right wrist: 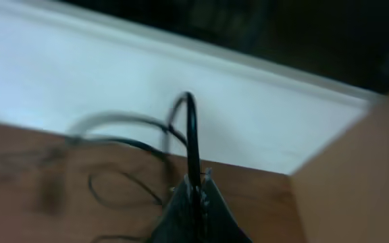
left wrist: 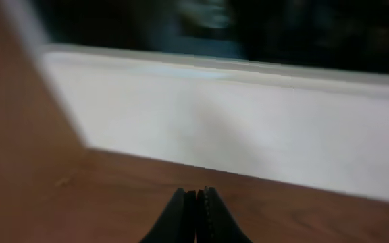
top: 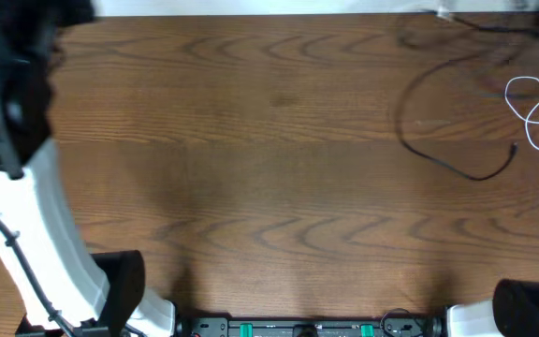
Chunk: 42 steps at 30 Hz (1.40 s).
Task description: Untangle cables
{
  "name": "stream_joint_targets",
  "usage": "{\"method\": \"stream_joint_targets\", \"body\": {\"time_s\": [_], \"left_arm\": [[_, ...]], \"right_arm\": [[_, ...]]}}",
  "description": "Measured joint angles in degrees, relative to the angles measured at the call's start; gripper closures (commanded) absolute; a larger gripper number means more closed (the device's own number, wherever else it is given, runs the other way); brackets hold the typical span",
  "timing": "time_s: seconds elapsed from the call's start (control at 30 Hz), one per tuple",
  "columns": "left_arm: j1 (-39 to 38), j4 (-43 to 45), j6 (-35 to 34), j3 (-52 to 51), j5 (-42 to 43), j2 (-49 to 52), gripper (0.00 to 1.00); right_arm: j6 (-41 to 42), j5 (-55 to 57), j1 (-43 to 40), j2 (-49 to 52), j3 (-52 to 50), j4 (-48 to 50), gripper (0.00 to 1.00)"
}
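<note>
The cables lie toward the far right corner of the table [top: 251, 140]. From overhead, the white cable [top: 537, 117] sits in small loose loops at the table's right edge. The long black cable [top: 408, 131] sweeps an open arc just inboard of it, with its plug end turned back toward those loops. Another dark cord [top: 494, 27] runs along the table's far edge. From above, the white and the long black one look apart, not crossed.

The right gripper [right wrist: 194, 194] is clenched. In its own camera a black strand [right wrist: 192, 135] rises from between the tips in a springy arch, then drops to the table near its far edge, where more thin loops lie (the view is smeared, so I cannot say which cable this is). The left gripper [left wrist: 196, 202] is clenched too, with nothing between its tips, high over bare table near its white border.

These cords look light, thin and limp, with enough coil memory to hold a curve. They should slide easily on the wood and drag any neighbour they cross. Being so thin, a cord needs fully closed tips and could slip through a pinch. The plug ends are the likely snag points in a loop. The best hold is probably a bare stretch away from crossings, or just behind a plug so that it can be led through. A hard yank would only tighten a knot.
</note>
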Motion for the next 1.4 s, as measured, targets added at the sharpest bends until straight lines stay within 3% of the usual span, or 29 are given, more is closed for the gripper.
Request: {"method": "stream_joint_targets", "body": {"time_s": [0.2, 0.33, 0.37, 0.53, 0.63, 1.03, 1.4], "left_arm": [[11.58, 0.7, -1.62, 0.0, 7.72, 0.0, 0.92], [11.65, -0.46, -2.29, 0.0, 15.06, 0.0, 0.85], [10.86, -1.36, -2.49, 0.0, 16.9, 0.0, 0.85], [4.35, -5.97, -2.75, 0.02, 21.14, 0.46, 0.6], [0.07, -8.98, -2.73, 0.02, 22.47, 1.99, 0.56], [-18.49, -14.75, -2.71, -0.07, 28.5, 10.67, 0.55], [-24.24, -13.94, -2.67, -0.07, 32.26, 10.73, 0.55]], "right_arm": [[0.22, -2.29, -4.92, -1.57, 0.0, 0.0, 0.99], [0.9, -5.75, -4.94, -1.33, 0.0, -0.13, 0.99], [1.25, -7.32, -4.94, -1.14, 0.0, -0.07, 0.99], [2.73, -13.68, -4.09, -0.35, 0.0, 1.64, 0.99], [3.82, -16.81, -2.36, -0.33, 0.0, 2.4, 0.99], [9.22, -24.96, 9.25, 1.81, 0.0, 8.55, 0.99], [11.91, -26.82, 17.59, 8.28, 0.0, 12.02, 0.99]]}}
